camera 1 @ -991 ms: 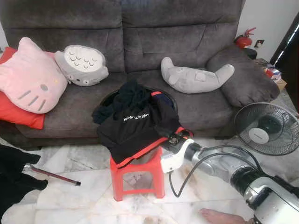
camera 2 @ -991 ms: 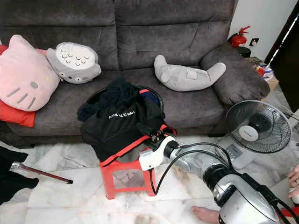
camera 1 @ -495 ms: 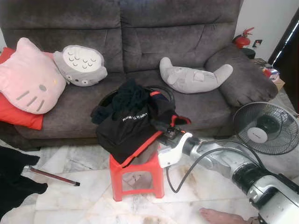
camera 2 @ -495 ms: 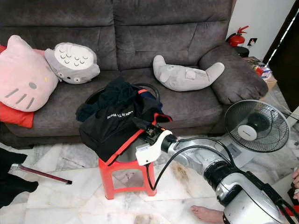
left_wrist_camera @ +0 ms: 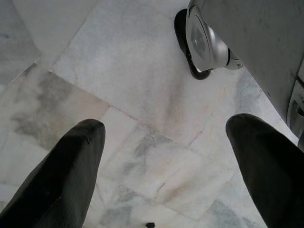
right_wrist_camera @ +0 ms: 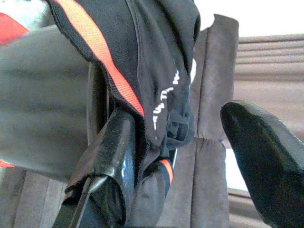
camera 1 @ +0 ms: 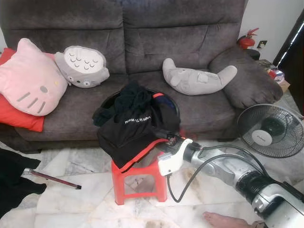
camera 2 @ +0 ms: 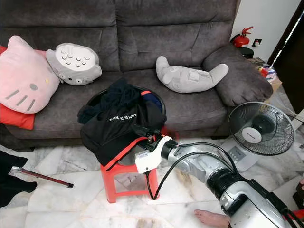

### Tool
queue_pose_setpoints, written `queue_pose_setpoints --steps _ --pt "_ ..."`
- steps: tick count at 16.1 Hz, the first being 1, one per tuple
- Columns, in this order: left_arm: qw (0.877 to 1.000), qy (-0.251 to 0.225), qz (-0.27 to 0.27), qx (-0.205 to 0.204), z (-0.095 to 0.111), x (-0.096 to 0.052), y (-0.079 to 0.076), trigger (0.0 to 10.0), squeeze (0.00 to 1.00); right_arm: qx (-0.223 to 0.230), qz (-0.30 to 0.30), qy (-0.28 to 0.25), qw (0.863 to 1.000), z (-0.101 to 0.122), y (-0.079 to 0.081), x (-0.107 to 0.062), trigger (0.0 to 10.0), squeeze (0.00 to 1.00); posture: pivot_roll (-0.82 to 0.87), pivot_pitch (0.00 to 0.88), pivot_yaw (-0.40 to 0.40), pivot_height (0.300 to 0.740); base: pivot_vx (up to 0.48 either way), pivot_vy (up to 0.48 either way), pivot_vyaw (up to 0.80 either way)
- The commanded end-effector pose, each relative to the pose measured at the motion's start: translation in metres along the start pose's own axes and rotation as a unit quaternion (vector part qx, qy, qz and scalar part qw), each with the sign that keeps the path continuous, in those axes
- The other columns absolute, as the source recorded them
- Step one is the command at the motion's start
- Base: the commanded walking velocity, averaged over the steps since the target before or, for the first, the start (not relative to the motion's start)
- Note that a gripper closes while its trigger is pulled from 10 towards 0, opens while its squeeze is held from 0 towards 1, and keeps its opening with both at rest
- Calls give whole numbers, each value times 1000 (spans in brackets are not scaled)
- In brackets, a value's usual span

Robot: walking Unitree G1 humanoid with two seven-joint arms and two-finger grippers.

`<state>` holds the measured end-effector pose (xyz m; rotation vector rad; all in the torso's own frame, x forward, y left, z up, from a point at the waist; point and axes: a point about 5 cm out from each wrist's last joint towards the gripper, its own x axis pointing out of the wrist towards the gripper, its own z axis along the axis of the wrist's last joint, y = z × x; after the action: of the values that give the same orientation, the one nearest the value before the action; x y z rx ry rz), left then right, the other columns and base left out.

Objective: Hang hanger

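Hanger outlines are proving hard for us to pick out: we are seeing only a heap of black clothes [camera 1: 135,123] spilling over a round black-rimmed basket [camera 1: 167,97] on a red stool [camera 1: 140,179] at the centre of the frame, in front of a grey sofa [camera 1: 142,33]. White lettering is running across the top garment, upside down and reading 'Light Up The World'. An orange trim is edging the hem that is hanging over the stool.

The right gripper [camera 2: 138,129] is reaching in from the lower right to the heap's right edge. In the right wrist view its fingers [right_wrist_camera: 116,156] are standing spread, one lying against the orange-trimmed hem, the other apart from the cloth. The left gripper [left_wrist_camera: 166,137] is pointing down at the marble floor [left_wrist_camera: 142,95], its fingers wide apart and holding nothing.

On the sofa's left we are seeing a pink cat cushion [camera 1: 28,76] lying on a red cushion [camera 1: 16,118], with a grey round plush [camera 1: 83,66] beside it; a grey curved plush [camera 1: 197,80] is resting at the right. A fan [camera 1: 270,130] is standing at the right edge and a red fire extinguisher [camera 1: 247,40] at the upper right. At the lower left, a dark rod with a metal end [camera 1: 52,178] is lying beside black cloth [camera 1: 14,183] that the frame is cutting off. A person's bare foot [camera 1: 223,220] is showing at the bottom edge.
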<state>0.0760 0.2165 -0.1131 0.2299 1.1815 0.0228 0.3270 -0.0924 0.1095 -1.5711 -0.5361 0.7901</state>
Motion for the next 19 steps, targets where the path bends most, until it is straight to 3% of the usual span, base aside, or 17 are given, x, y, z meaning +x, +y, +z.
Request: queue_pose_setpoints --steps 1,6,12,19 --pt "1000 -19 -13 3 10 2 -6 10000 0 11 -5 -10 1000 5 -4 0 10000 0 -120 61 2 740 0 0 0" --pt "1000 -19 -13 4 10 2 -6 10000 0 18 7 -1 1000 6 3 -2 10000 0 -121 53 1 740 0 0 0" --pt "1000 -21 -11 3 11 2 -5 10000 0 14 28 69 997 -17 23 -13 10000 0 -118 61 2 740 0 0 0" --pt "1000 -24 -7 4 11 2 -4 10000 0 -12 -34 95 995 -33 2 -10 10000 0 -115 68 6 740 0 0 0"
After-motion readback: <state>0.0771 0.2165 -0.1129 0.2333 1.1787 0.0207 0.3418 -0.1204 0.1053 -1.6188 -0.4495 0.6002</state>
